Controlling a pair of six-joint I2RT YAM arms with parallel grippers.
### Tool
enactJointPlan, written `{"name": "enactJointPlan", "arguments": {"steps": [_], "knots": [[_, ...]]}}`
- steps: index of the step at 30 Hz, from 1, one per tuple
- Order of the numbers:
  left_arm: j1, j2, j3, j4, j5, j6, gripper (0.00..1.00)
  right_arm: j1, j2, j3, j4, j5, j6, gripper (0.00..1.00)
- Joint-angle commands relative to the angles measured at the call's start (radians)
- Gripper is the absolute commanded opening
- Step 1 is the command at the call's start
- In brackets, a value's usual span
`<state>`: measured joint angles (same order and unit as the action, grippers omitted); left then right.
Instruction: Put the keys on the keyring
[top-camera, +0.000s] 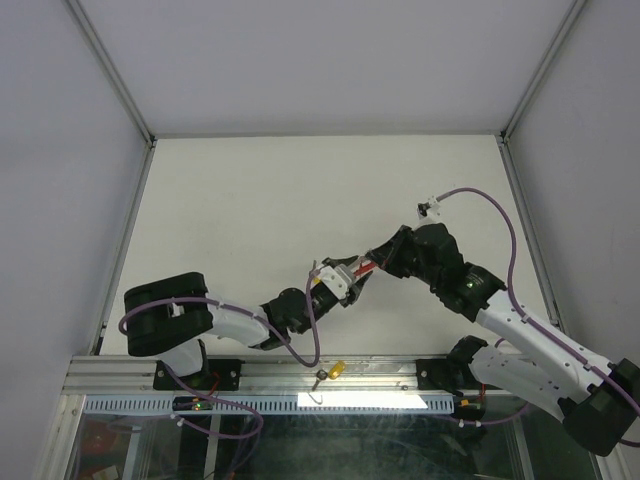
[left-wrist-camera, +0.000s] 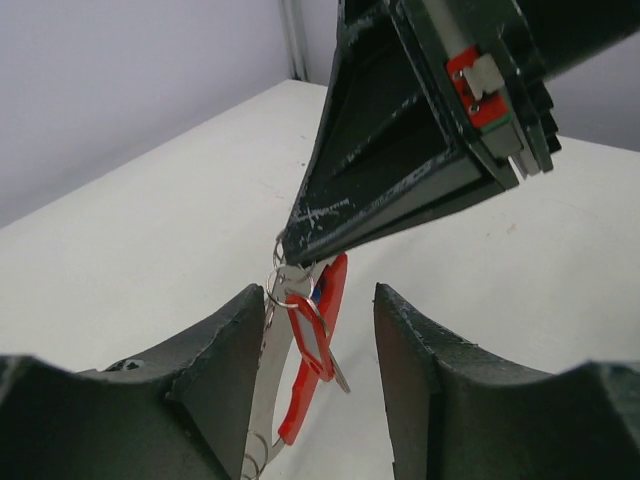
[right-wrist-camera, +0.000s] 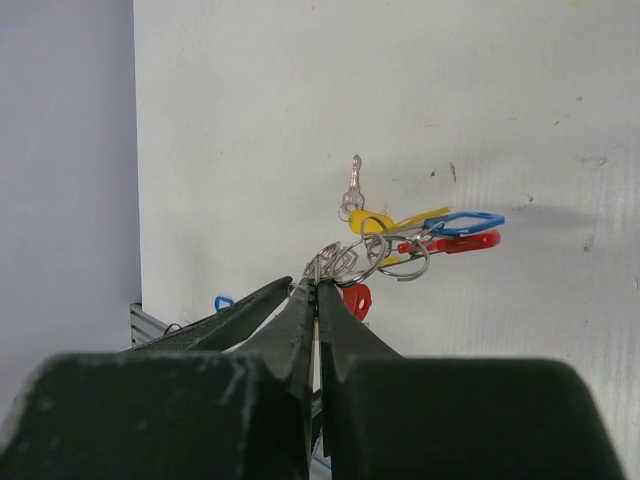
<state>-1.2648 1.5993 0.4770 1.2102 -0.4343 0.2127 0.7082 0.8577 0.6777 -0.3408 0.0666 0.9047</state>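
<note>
Right hand (right-wrist-camera: 315, 287) is clenched on the silver rings of the keyring (left-wrist-camera: 333, 288), holding it above the bench (top-camera: 250, 200) — keys (right-wrist-camera: 440, 230) with yellow, blue and red tags dangle from it. Left hand (left-wrist-camera: 318, 315) is released, fingers apart on either side of the hanging red band. One yellow-tagged key (top-camera: 337, 369) lies on the front rail.

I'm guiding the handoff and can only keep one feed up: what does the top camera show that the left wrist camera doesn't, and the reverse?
Top camera only: a yellow-tagged key lying alone on the near rail. Left wrist only: the right end effector shut on the keyring's silver rings, with the red band hanging between the fingers of the open left end effector. Both: the two end effectors tip to tip at the red keyring.
</note>
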Motion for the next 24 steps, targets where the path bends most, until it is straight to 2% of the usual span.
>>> {"name": "enactJointPlan", "arguments": {"steps": [1, 8, 15, 24], "knots": [[-0.018, 0.042, 0.053, 0.139, -0.092, 0.073, 0.44, -0.004, -0.032, 0.027, 0.063, 0.024, 0.03, 0.0], [-0.056, 0.118, 0.107, 0.158, -0.193, 0.193, 0.3, -0.003, -0.044, 0.027, 0.059, 0.028, 0.036, 0.0], [-0.09, 0.139, 0.102, 0.166, -0.218, 0.225, 0.28, -0.004, -0.045, 0.036, 0.052, 0.032, 0.042, 0.0], [-0.097, 0.132, 0.087, 0.164, -0.223, 0.237, 0.06, -0.004, -0.051, 0.04, 0.037, 0.033, 0.046, 0.0]]}}
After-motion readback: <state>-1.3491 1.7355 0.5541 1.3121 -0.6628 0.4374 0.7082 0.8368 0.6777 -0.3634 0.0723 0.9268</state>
